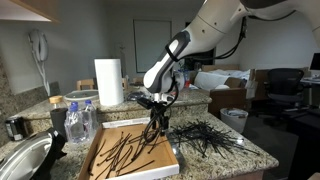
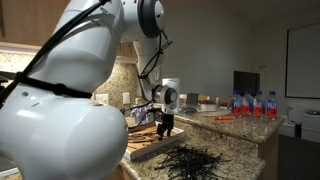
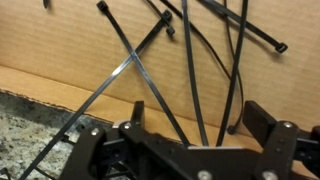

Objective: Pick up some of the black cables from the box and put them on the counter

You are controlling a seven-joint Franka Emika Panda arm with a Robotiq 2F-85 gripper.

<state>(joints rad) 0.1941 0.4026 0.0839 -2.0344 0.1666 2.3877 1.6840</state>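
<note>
Granite counter (image 3: 20,125) borders the box (image 3: 60,40); black zip ties (image 3: 135,65) lie between parted jaws

- Box (image 1: 170,155) lies on the counter (image 1: 245,155) by its front edge, with black zip ties (image 1: 125,150) strewn over the brown floor.
- Gripper (image 1: 155,128) hangs over the box's far right corner, tips among the strands. None are held.
- Heap of zip ties (image 1: 205,138) lies on the bare counter, just right of the box.
- Paper towel roll (image 1: 109,82) stands upright toward the back edge.
- Metal bowl (image 1: 20,160) sits at the front left corner.
</note>
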